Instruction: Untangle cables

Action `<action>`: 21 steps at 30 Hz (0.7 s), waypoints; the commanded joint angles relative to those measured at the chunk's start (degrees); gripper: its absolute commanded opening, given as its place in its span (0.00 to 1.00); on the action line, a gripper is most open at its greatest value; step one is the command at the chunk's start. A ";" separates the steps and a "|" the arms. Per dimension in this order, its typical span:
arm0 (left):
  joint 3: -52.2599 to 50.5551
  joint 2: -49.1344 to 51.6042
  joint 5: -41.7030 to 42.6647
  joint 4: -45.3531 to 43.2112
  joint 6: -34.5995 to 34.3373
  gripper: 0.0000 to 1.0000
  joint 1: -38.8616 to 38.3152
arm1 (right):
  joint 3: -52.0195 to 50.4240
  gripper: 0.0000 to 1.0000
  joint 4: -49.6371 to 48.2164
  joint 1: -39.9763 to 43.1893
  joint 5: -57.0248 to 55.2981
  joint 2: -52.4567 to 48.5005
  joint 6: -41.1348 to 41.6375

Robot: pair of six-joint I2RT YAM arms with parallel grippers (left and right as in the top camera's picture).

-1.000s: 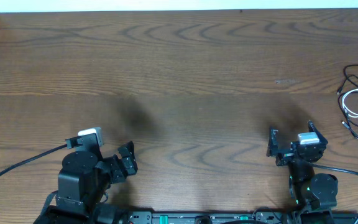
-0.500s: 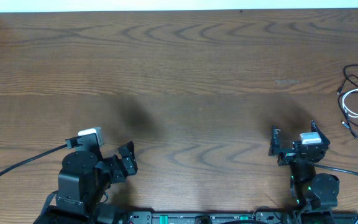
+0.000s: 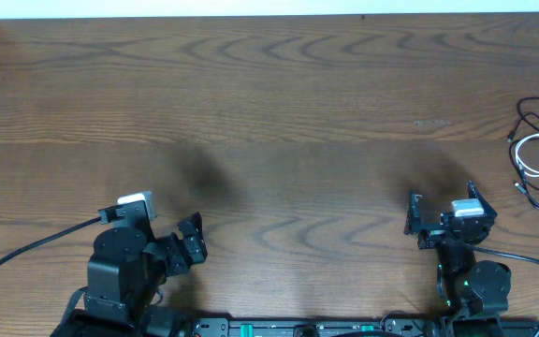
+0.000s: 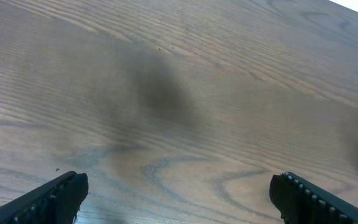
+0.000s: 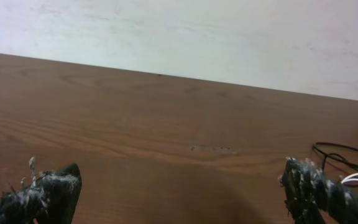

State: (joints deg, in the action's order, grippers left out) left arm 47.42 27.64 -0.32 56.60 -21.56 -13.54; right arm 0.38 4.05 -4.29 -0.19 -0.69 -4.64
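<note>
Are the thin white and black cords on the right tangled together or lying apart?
Tangled, it seems: overhead, the white cord and black cord lie in one loose heap, loops crossing each other.

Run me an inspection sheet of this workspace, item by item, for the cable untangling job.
Surface: wooden table, brown grain, a few dark shadow patches.
Job's things: white cable and black cable, loosely looped together at the table's right edge, partly out of frame.
Clutter: nothing seen.
Grippers: left end effector open, holding nothing; right end effector open, holding nothing, well apart from the cords.
Cables: thick left arm lead and right arm lead trail out to either side.
Surroundings: pale wall behind the table.
</note>
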 commanded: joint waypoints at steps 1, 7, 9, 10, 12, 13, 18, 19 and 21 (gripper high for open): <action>-0.35 -0.04 -0.31 0.09 0.55 0.98 0.24 | -0.09 0.99 0.35 0.33 0.52 0.37 -0.13; -0.35 -0.04 -0.31 0.09 0.52 0.98 0.24 | -0.09 0.99 0.35 0.33 0.52 0.37 -0.13; -0.35 -0.04 -0.31 0.09 0.52 0.98 0.24 | -0.09 0.99 0.35 0.33 0.52 0.37 -0.13; -0.35 -0.04 -0.31 0.09 0.52 0.98 0.24 | -0.09 0.99 0.35 0.35 0.52 0.37 -0.11; -0.35 -0.04 -0.31 0.09 0.52 0.98 0.24 | -0.09 0.99 0.35 0.33 0.52 0.37 -0.13; -0.35 -0.07 -0.31 0.07 0.52 0.98 0.24 | -0.09 0.99 0.35 0.35 0.52 0.37 -0.13; -1.25 -4.90 0.44 3.56 0.52 0.98 0.74 | -0.07 0.99 0.35 0.33 0.52 0.37 -0.11; -1.73 -5.66 0.79 3.30 0.55 0.98 1.33 | -0.09 0.99 0.35 0.35 0.52 0.37 -0.13; -3.37 -7.23 1.01 1.95 0.55 0.98 3.15 | -0.09 0.99 0.35 0.33 0.52 0.37 -0.11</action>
State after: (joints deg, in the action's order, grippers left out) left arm 46.50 22.94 -0.08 59.70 -21.54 -12.80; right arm 0.38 4.08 -4.29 0.03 -0.69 -4.64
